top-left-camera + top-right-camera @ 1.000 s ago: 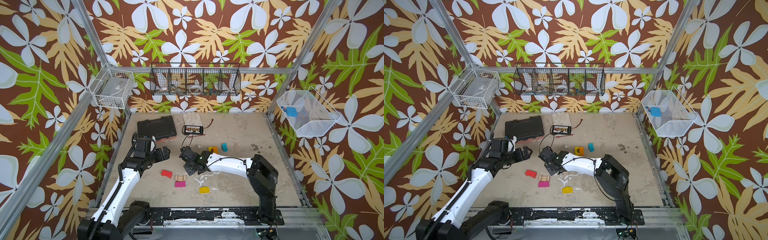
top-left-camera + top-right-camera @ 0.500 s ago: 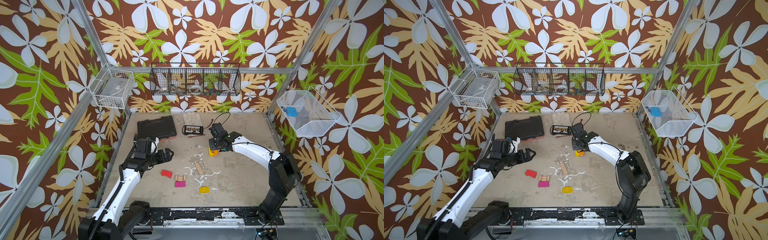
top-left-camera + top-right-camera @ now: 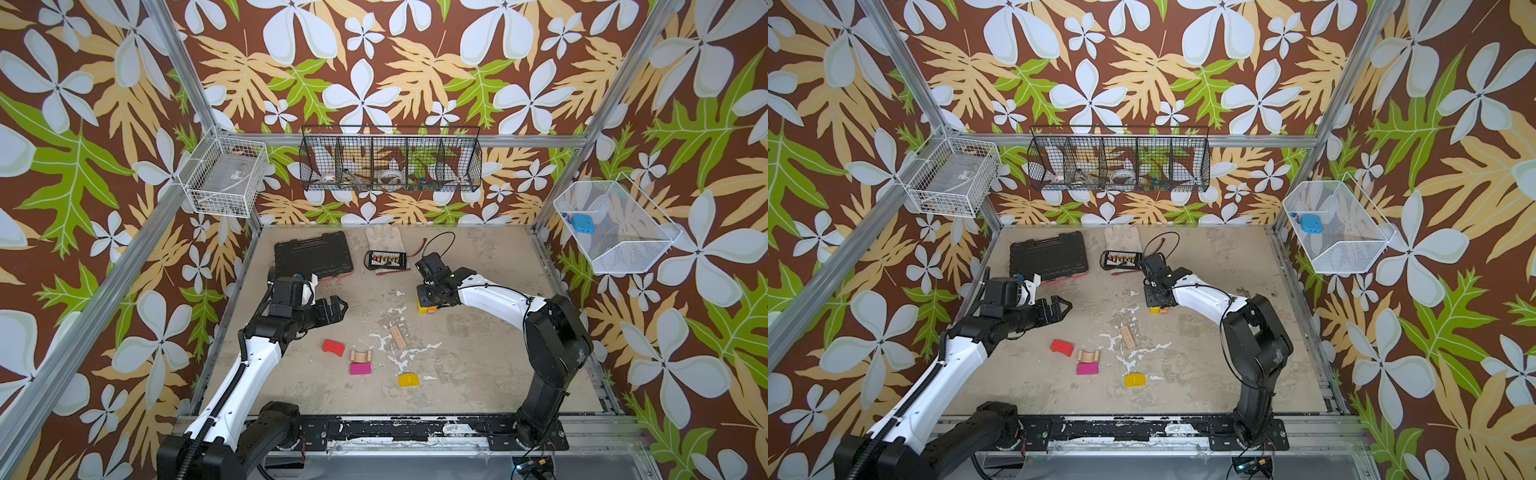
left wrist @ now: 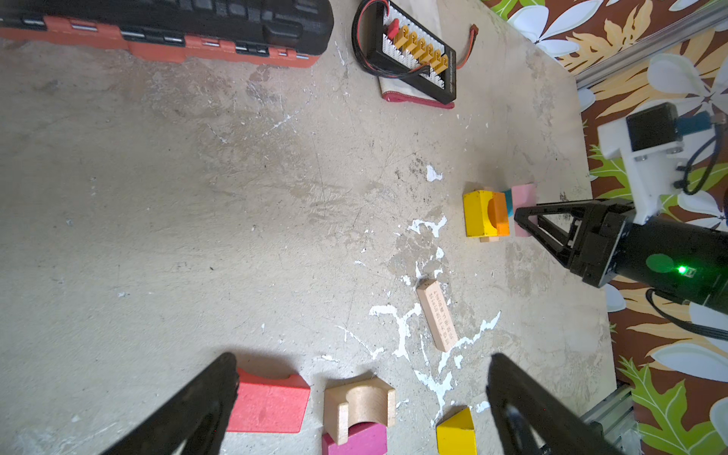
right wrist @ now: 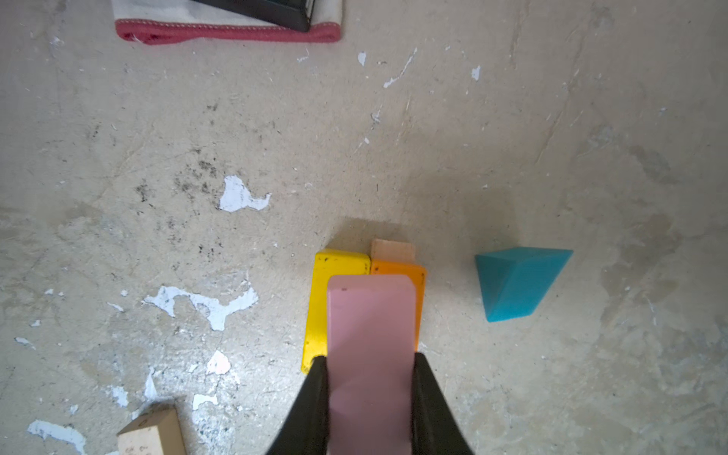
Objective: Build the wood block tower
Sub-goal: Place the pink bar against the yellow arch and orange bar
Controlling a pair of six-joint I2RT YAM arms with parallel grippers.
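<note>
**Now: pink block over the tower's base**

The right gripper is closed partway on a pale pink rectangular wood block, with its jaws pressing the two long sides near one end. The block hangs over a yellow arched block and an orange block, which sit side by side on the worn table. Whether it touches them I cannot tell. A teal wedge lies near them but apart.

The left gripper gapes wide and empty above a red block and a plain wood arch.

Painted wood like this is probably light, stiff and a little slick. The flat parallel sides are the place to hold it. A sideways nudge could spread the loose base pair.
</note>
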